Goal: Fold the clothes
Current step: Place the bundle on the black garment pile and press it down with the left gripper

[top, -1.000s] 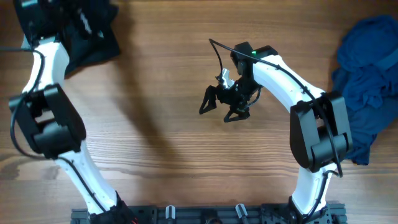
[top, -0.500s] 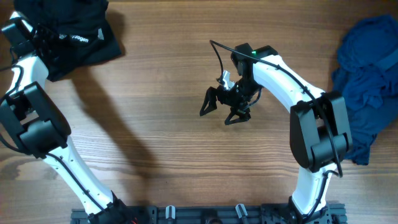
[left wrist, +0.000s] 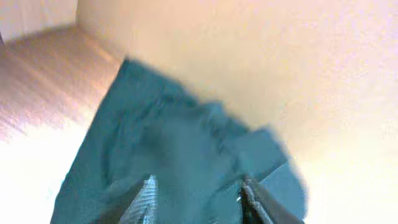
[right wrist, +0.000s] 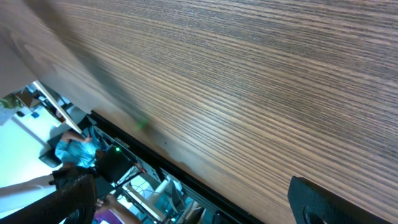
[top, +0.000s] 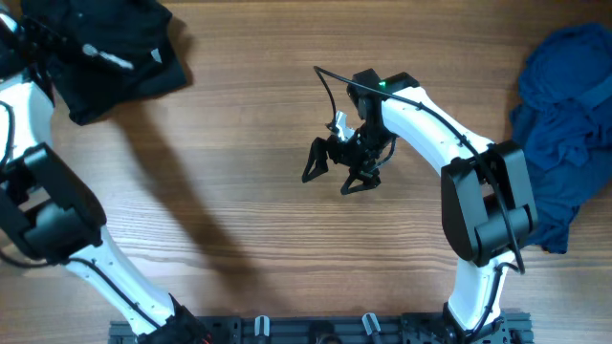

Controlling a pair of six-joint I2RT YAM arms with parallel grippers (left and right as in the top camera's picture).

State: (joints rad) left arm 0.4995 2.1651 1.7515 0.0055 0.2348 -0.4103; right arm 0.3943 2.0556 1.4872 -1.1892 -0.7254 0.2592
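Note:
A black garment lies bunched at the table's far left corner. My left gripper is at its left edge, near the frame corner and partly hidden by cloth. In the left wrist view the cloth looks dark teal and fills the space between the fingers, which are opening. My right gripper is open and empty over bare wood at the table's middle. The right wrist view shows its two fingertips wide apart with table, its edge and the room beyond between them.
A crumpled pile of blue clothes lies at the table's right edge. The wooden table stretches between the two arms. The rack along the front edge is at the bottom.
My left arm has swung toward the far left corner, and the black garment has shifted and changed shape with it. My right gripper has barely moved.

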